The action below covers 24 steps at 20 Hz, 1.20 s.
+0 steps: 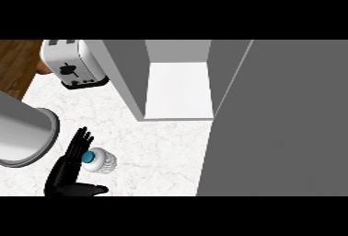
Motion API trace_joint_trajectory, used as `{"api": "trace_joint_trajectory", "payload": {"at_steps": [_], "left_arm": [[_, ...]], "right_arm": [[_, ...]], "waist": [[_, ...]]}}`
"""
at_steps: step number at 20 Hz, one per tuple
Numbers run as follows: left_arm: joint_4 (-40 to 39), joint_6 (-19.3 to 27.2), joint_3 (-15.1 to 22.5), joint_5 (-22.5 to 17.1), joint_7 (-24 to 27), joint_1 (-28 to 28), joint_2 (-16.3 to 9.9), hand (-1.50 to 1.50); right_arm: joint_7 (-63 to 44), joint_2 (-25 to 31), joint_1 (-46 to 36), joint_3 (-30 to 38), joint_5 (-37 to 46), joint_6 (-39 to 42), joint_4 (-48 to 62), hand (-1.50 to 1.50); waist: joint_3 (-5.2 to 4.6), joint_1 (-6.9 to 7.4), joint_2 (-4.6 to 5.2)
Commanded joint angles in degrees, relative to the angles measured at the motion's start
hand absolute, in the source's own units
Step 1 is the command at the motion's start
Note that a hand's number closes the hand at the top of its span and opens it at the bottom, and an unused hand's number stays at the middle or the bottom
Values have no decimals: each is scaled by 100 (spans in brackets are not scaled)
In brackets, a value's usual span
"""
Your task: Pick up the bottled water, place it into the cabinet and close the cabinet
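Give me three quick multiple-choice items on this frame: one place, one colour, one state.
1. Where is the bottled water?
A. inside the cabinet
B. on the counter by the left hand
C. on the toaster

2. What colour is the bottle cap?
A. red
B. yellow
C. blue

3. The cabinet is:
A. open
B. closed
C. missing its door

Answers: 1 B, it stands next to the left hand; 2 C, the cap shows blue from above; 3 A, its white interior is exposed beside the swung-out door.

Clear ribbed bottled water (102,160) with blue cap; black left hand (68,169). White faintly veined counter (163,143); grey cabinet (170,78), white inside. Silver toaster (71,62), black base; brown wood floor (17,64)
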<state>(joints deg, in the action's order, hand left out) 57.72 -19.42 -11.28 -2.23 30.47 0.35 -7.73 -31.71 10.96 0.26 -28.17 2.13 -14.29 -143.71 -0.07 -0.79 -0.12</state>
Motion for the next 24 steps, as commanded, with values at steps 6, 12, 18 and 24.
{"api": "trace_joint_trajectory", "payload": {"at_steps": [6, 12, 18, 24], "left_arm": [[-1499, -381, -194, -34, 1112, -421, -107, -150], [-2208, -438, -276, -17, 1414, -1006, -191, -150], [-2555, -371, -133, -32, 1413, -1213, 211, -150], [-3084, -856, -269, -293, 1063, -1856, 44, 150]], "right_arm": [[-120, 187, 264, 28, 283, -28, -748, -150], [-416, 348, 208, 154, 296, -100, -1064, -150], [-261, 317, 358, 63, 362, -213, -1007, -150], [-130, 377, 507, 234, 163, -136, -1017, -150]], "waist": [[2, 17, 8], [0, -9, 7], [2, -1, 2], [-2, -59, 10]]}}
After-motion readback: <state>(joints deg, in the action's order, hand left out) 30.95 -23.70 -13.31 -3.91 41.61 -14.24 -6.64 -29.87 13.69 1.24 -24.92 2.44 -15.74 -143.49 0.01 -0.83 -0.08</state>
